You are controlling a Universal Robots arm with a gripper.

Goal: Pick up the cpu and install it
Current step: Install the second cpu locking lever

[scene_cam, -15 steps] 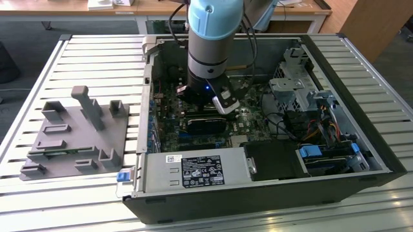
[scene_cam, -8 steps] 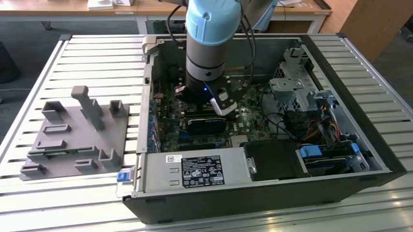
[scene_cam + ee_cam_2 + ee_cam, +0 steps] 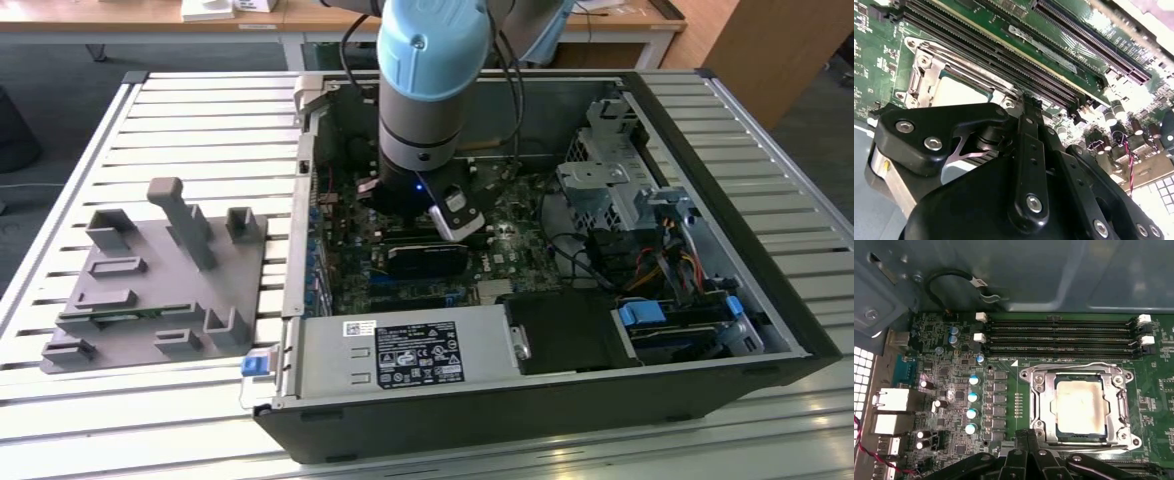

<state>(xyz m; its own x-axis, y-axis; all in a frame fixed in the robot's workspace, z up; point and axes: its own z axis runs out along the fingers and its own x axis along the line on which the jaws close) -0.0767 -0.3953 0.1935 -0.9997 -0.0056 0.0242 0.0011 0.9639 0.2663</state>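
While the cpu (image 3: 1079,409) lies flat inside the metal socket frame (image 3: 1036,390) on the motherboard (image 3: 1004,405), its pale silver top faces up and a thin dark rim shows around it. In the second wrist view the same chip (image 3: 956,90) sits in the frame (image 3: 921,60), partly hidden behind the black linkage of the gripper (image 3: 1026,107). Nothing is clamped on the chip; the gripper's fingers appear drawn together and hold nothing, their tips just beside the socket's edge. In the first wrist view the gripper (image 3: 1029,437) stands at about 7 o'clock from the chip, close to the frame's lower edge.

At 12 o'clock from the socket in that view run the long black memory slots (image 3: 1059,335), with white latches (image 3: 981,317) at their ends. At 9 o'clock from the socket stands a column of blue-topped capacitors (image 3: 973,405), and farther the same way are the metal rear ports (image 3: 891,400).

In the exterior view the arm (image 3: 427,90) reaches straight down into the open computer case (image 3: 747,230), which lies on a slatted table (image 3: 200,110). At 9 o'clock from the case rests a grey fixture plate (image 3: 160,280) with upright pegs. A power supply (image 3: 400,355) sits at 6 o'clock from the arm, inside the case.
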